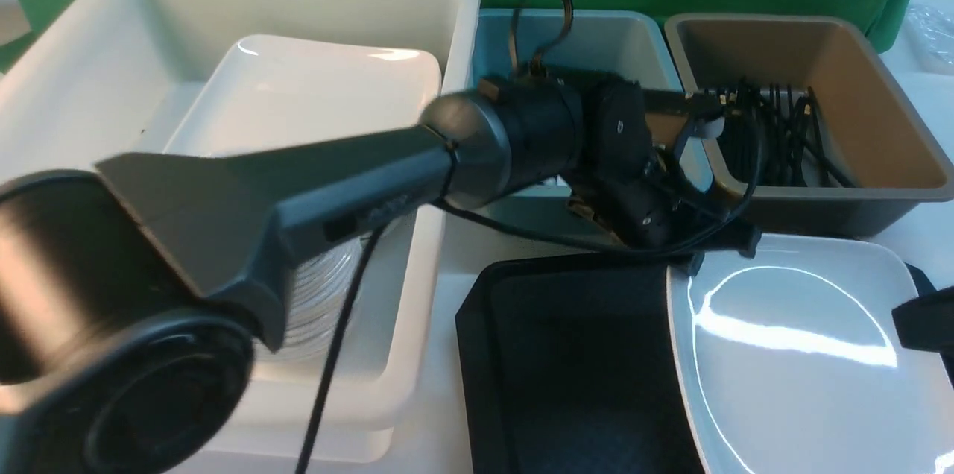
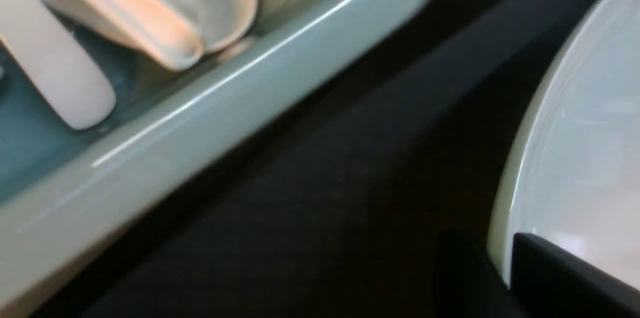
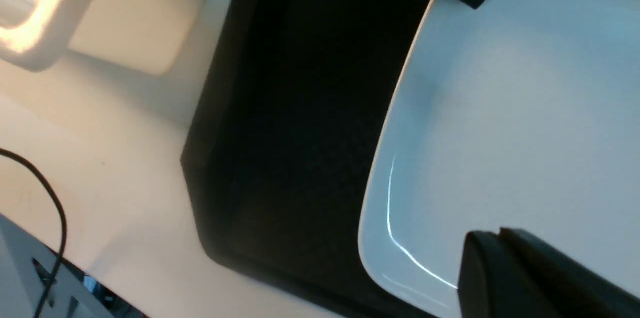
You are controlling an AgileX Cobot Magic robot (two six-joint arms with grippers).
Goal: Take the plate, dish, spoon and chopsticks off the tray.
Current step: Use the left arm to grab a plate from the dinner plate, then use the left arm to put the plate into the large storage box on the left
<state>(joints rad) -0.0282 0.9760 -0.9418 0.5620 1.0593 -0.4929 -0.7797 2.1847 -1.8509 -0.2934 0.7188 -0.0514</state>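
**Front view.** My worry is the plate (image 1: 790,355) slipping. It is wide and glossy, it lies over the right half of the tray (image 1: 566,355), and I have it only by its rim. If one arm lifts it alone, I judge it could tilt out and strike the tray, or the brown tub (image 1: 857,86) just beyond, where black chopsticks (image 1: 775,131) lie. The left arm (image 1: 335,176) reaches from near left to far centre, across the white tub (image 1: 112,49) and the blue tub (image 1: 596,42). Its wrist is bent down, and the left gripper (image 1: 697,259) is at the plate's far-left corner. The right gripper (image 1: 920,321) is above the plate's right part, shut and empty.

**Left wrist view.** One finger (image 2: 565,278) lies over the plate's rim, with the dark tray beside it. The blue tub's rim is just beyond, with white spoons (image 2: 210,3) inside. I cannot tell whether this gripper has clamped yet. Lifting on a half-made grip is the likeliest cause of a drop.

**Right wrist view.** The right gripper's finger (image 3: 525,278) overlaps the plate's near part, and the left gripper is moving at the opposite far rim. The tray's left part shows bare, resting on the pale counter (image 3: 125,158). A shallow bite at that far rim could let the rim slide free.
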